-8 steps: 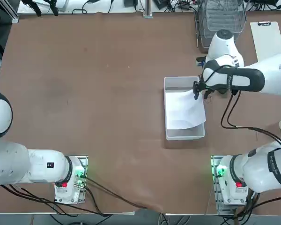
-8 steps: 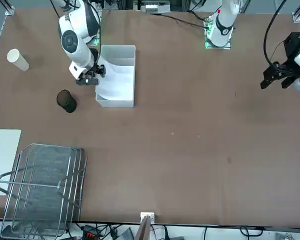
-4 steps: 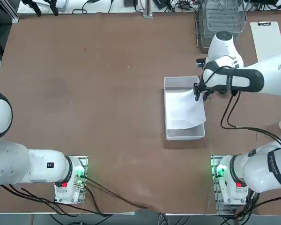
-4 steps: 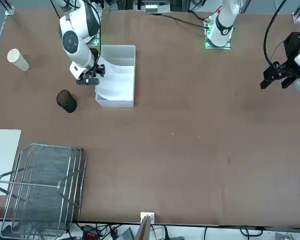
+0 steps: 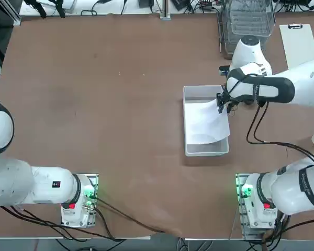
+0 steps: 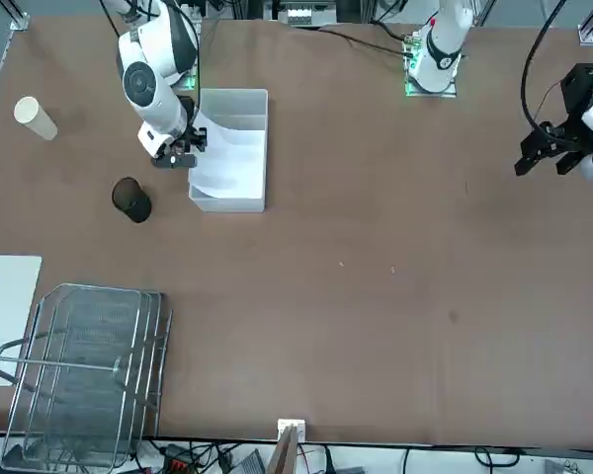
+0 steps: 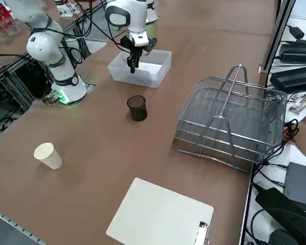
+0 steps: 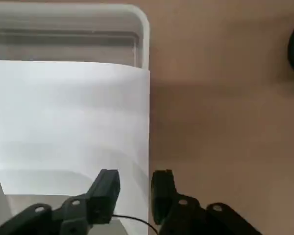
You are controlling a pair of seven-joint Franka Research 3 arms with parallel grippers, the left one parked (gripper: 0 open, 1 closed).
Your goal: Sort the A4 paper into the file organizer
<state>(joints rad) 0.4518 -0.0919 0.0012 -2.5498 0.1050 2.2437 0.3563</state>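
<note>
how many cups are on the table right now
2. A pale paper cup lies near the table edge on the robot's right side. A dark mesh cup stands between the plastic bin and the file organizer. The arms could hide others.

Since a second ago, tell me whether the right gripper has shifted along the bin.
No. In the top view the right gripper stays at the same corner of the plastic bin, over the A4 paper's edge; only its fingers have narrowed.

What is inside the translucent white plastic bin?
The A4 paper lies curled inside the plastic bin, one edge between the right gripper fingers. The bin floor beneath it is covered.
</note>
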